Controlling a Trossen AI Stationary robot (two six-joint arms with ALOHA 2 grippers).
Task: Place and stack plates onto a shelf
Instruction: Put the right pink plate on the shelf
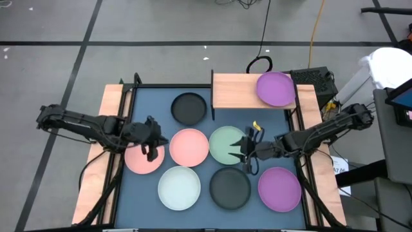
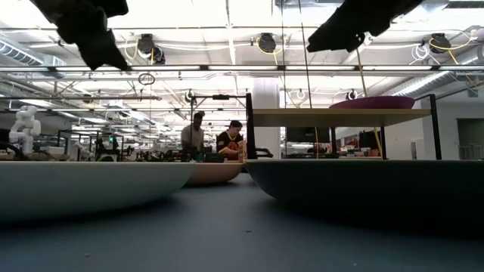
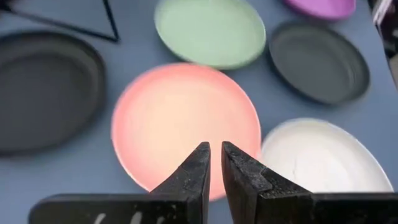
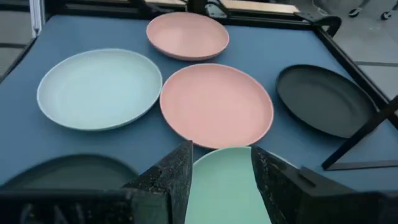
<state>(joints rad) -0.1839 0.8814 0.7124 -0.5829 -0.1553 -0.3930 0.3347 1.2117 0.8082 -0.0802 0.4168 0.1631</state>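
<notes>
The light-wood shelf stands at the far right with a purple plate on it. On the blue table lie a dark grey plate, two pink plates, a pale green plate, a whitish plate, a second dark grey plate and a second purple plate. My left gripper hovers over the left pink plate, pointing at the middle one, its fingers a narrow gap apart. My right gripper hangs open above the green plate. Both are clear of the plates.
Black frame rods edge the shelf and the table. Wooden side strips run along both sides of the blue surface. In the low view people sit far behind the table.
</notes>
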